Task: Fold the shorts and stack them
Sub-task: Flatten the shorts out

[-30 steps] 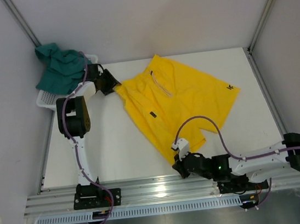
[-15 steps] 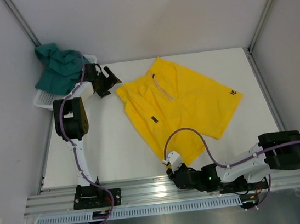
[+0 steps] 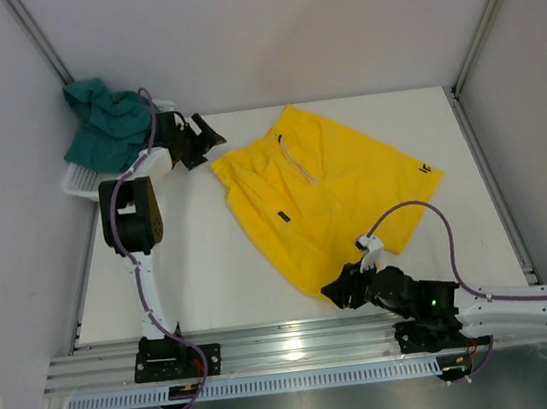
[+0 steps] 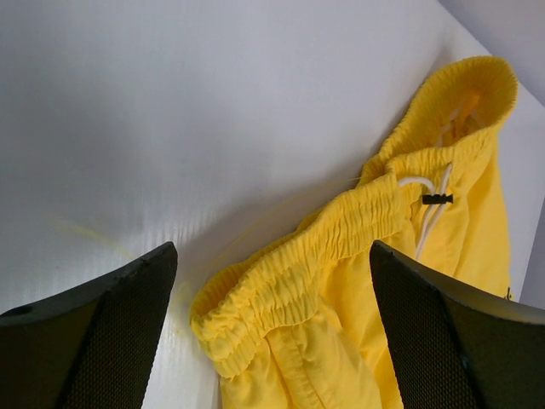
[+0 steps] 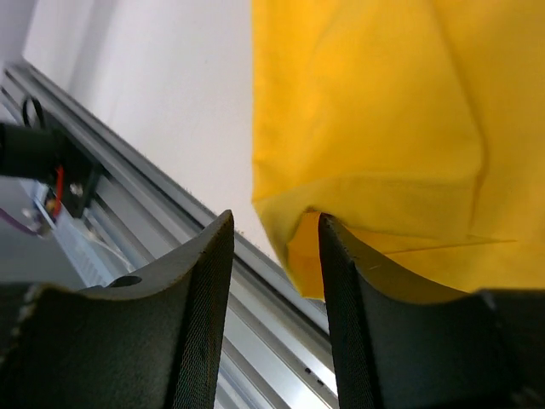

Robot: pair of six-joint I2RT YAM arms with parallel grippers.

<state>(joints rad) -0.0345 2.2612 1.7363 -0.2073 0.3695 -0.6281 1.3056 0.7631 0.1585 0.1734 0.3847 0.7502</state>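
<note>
A white table top filled the overhead view, walled in pale panels with a ribbed aluminium rail along its near edge. A pair of bright yellow fabric shorts lay spread flat across the middle, waistband toward the far left, a pale drawstring on top. A small dark logo on the right leg and a dark tag were too small to read. A pair of dark teal-green fabric shorts sat bunched in a white plastic mesh basket at the far left corner. The left gripper hovered just beside the yellow waistband; the right gripper lay low at the near hem.

From the left wrist, the black fingers stood spread wide with nothing between them, above the gathered elastic waistband and its drawstring with a black toggle.

From the right wrist, the fingers stood partly apart, clamping nothing, the yellow hem just beyond their tips, the rail running beneath
</note>
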